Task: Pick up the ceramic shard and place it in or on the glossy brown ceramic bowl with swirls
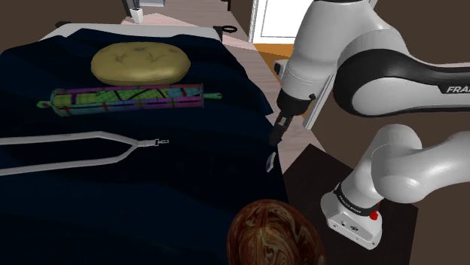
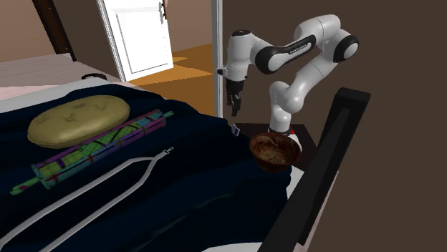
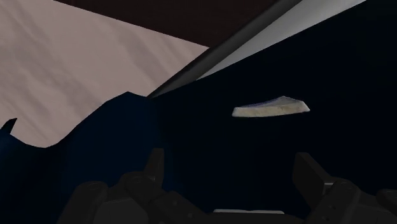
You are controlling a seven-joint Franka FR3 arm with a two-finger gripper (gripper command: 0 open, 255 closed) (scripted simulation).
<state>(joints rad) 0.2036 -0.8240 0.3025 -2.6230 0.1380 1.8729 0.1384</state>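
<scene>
The ceramic shard (image 1: pixel 270 160) is a pale, flat sliver lying on the dark navy blanket (image 1: pixel 188 173), close to the blanket's edge on the shoulder view's right. It is directly below the gripper and touches neither finger.

The blanket covers most of the work surface in rumpled folds. The white arm (image 1: pixel 361 68) reaches over its edge from the stand, bent at the elbow with the hand pointing down.

A big yellowish oval lump (image 1: pixel 139 64) lies at the far side of the blanket. Just in front of it is a rolling pin (image 1: pixel 128 98) patterned in green, purple and blue, lying roughly parallel to it. Nearer the camera lies a long pale grey strap with a metal clip, well apart from the shard.

The glossy brown bowl (image 1: pixel 275 233) with lighter swirls stands upright beside the blanket's edge, near the arm's base. It is close to the shard but not touching it.

The black gripper (image 1: pixel 273 141) hovers just above the shard. In the wrist view its fingers (image 3: pixel 312 175) are spread apart with nothing between them, and the shard (image 3: pixel 271 108) lies ahead on the cloth, nearer one finger than the other.
</scene>
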